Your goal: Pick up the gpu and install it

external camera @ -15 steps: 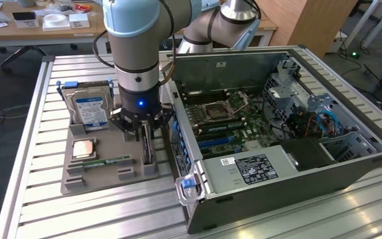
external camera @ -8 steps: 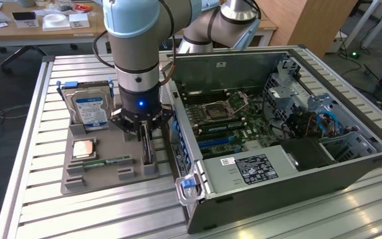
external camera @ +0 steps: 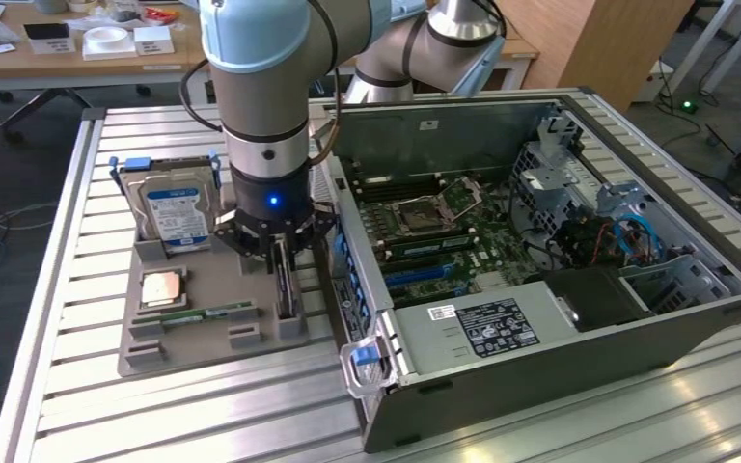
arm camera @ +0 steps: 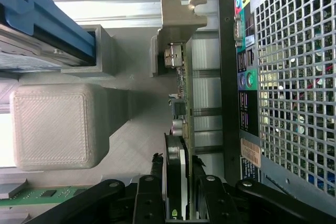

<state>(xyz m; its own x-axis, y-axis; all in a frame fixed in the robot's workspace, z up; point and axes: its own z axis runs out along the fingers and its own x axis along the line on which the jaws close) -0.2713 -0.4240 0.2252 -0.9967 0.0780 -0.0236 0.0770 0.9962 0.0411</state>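
Note:
The gpu [external camera: 288, 294] stands on edge in a slot at the exterior view's right side of the grey holder tray [external camera: 197, 355], close to the open computer case [external camera: 538, 318]. My gripper [external camera: 281, 258] is straight above it, with its fingers down on both sides of the card. In the wrist view the gpu [arm camera: 185, 103] runs away from me, green board and black cooler edge-on, its silver end bracket [arm camera: 178, 19] at the far end. My gripper [arm camera: 177, 174] has its black fingers [arm camera: 149, 195] pressed against both faces of the card.
The tray also holds a hard drive [external camera: 175, 212] with a blue-white label, a processor chip [external camera: 162, 287] and a memory stick [external camera: 204, 314]. The case lies open with its motherboard [external camera: 428, 236] exposed. The case's grilled rear wall [arm camera: 294, 93] is right beside the card.

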